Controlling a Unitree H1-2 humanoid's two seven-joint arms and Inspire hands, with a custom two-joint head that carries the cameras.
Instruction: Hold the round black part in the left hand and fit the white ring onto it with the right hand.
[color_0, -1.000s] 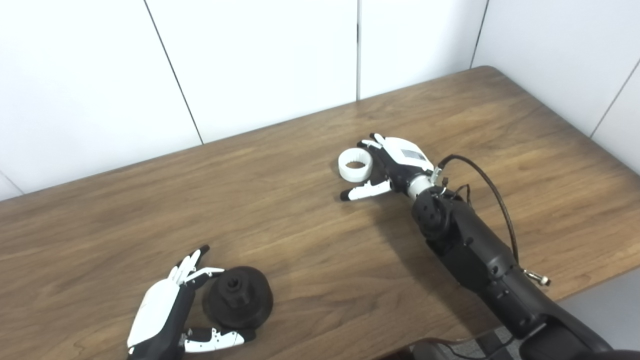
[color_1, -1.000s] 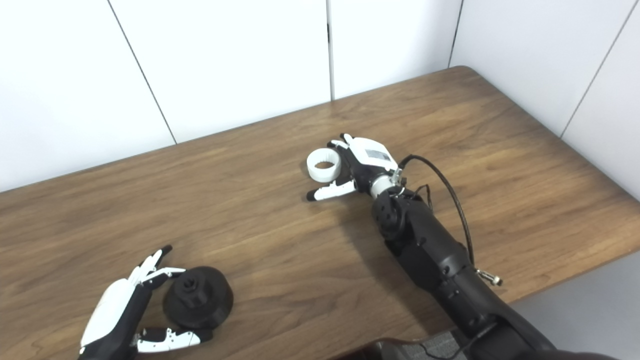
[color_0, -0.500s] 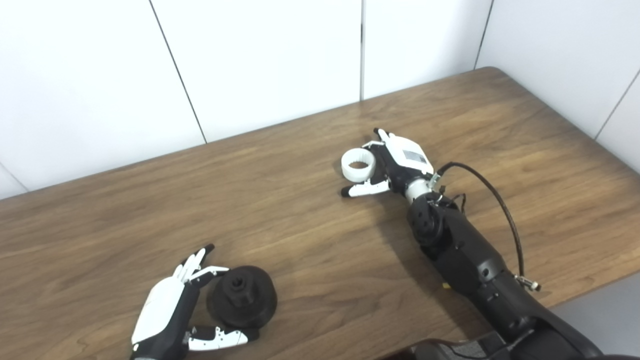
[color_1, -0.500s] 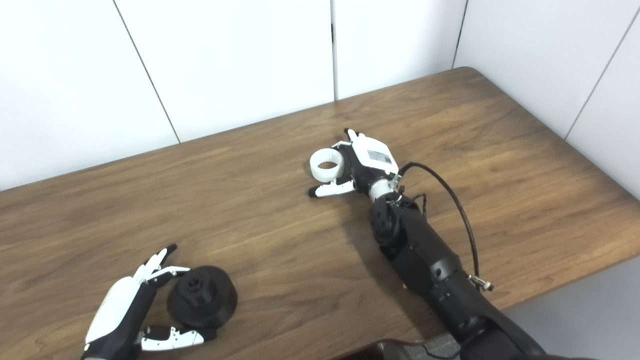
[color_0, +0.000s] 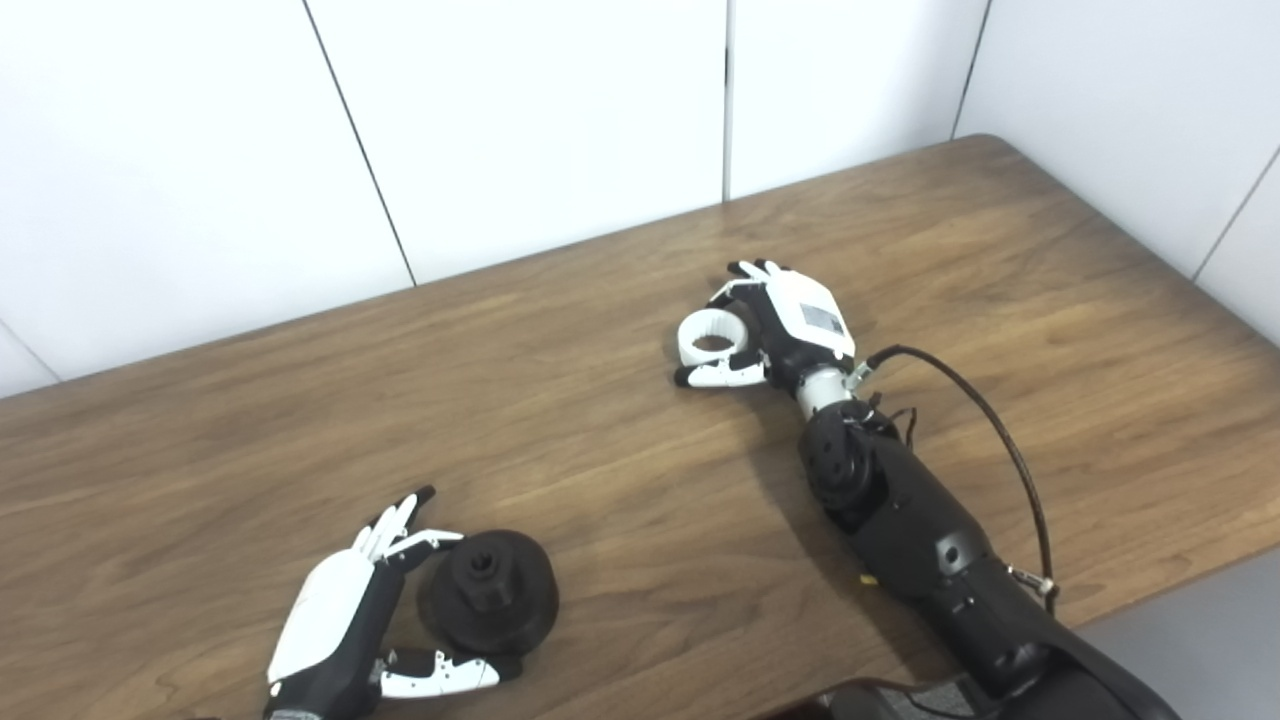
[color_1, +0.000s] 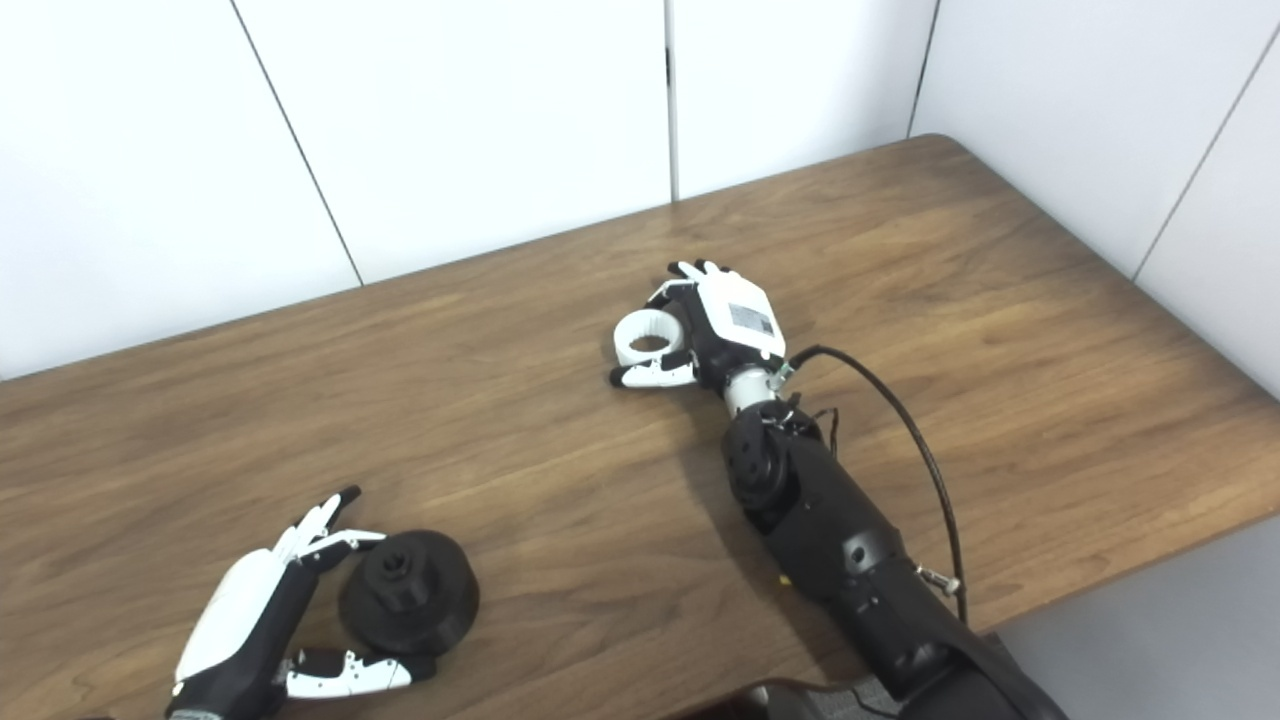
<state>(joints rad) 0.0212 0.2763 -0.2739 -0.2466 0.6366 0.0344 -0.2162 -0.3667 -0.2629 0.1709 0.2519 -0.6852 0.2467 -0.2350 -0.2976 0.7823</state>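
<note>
The round black plastic part (color_0: 487, 593) sits flat on the brown wooden worktop (color_0: 560, 440), cradled between the spread fingers (color_0: 395, 520) and thumb of the left hand (color_0: 335, 625), which cups it loosely, probably to pick it up. Well apart, the right hand (color_0: 790, 325) curls around the white plastic ring (color_0: 708, 336), fingers behind, thumb in front; whether they already pinch it I cannot tell.
</note>
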